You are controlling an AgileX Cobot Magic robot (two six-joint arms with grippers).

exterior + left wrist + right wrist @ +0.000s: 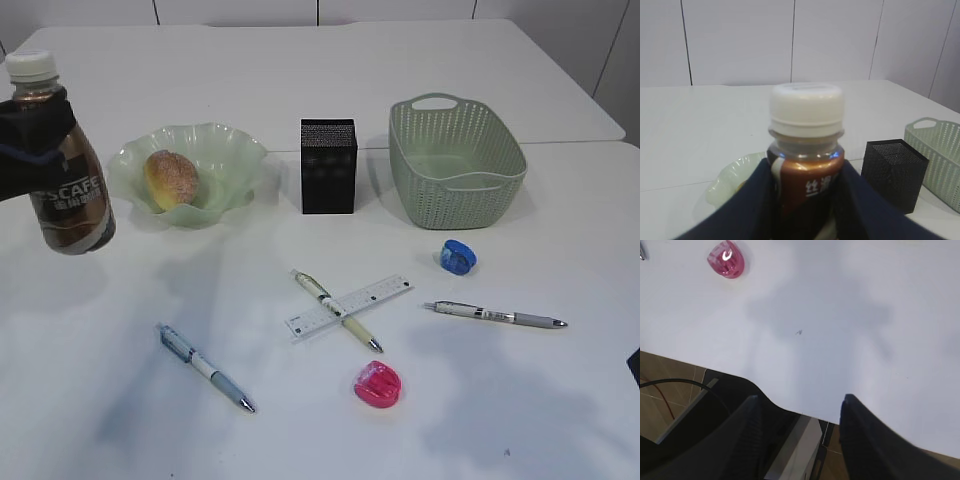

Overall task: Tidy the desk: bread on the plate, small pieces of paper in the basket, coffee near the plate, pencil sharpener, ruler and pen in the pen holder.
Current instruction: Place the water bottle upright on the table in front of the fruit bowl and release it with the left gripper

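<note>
Three pens (205, 367) — two sharpeners (378, 384) — one ruler (349, 306).

The right gripper (800, 440) hangs over the near edge of the white counter (840, 315), its two dark fingers (747, 440) spread apart with nothing between them. At the far left a pink pencil sharpener (726, 259) lies on the counter, well apart from the gripper. A small dark speck (799, 332) marks the surface near the middle. Below the counter's edge, brown floor (665, 375) and a thin dark cable (670, 383) show at the left.
</note>
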